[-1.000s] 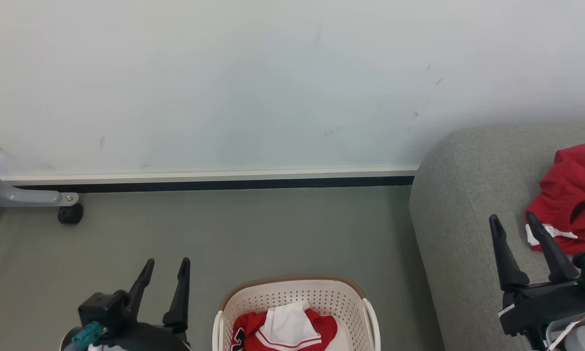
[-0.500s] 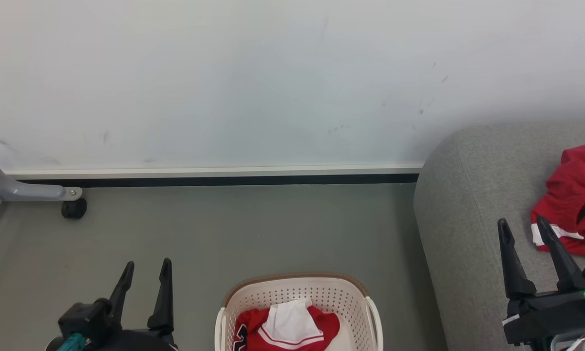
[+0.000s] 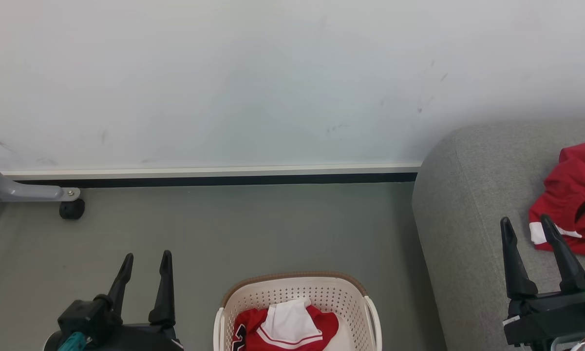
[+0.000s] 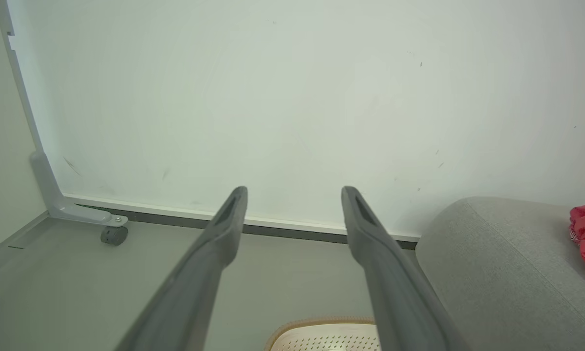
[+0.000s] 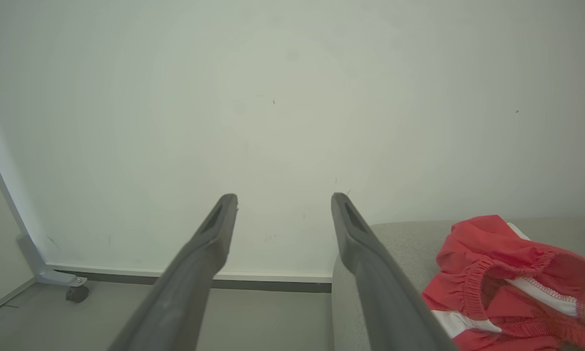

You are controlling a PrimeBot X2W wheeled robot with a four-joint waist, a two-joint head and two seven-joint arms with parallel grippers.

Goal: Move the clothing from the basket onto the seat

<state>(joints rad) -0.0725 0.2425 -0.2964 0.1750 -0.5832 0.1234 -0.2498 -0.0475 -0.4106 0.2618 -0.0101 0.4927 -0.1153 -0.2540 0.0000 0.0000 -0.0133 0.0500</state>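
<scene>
Both our hands are spread wide and empty right now. The left gripper (image 3: 147,255) hangs over the floor (image 3: 273,229), just left of the basket (image 3: 297,283). The right gripper (image 3: 525,219) is over the sofa (image 3: 467,195), close beside the shorts (image 3: 570,195), which lie bunched up on the cushion. We can't tell if it's touching them. The jersey (image 3: 292,324) is crumpled in the basket, mostly red with a white patch on top, with a bit of black lettering at its left edge. The basket's on the floor next to the sofa.
</scene>
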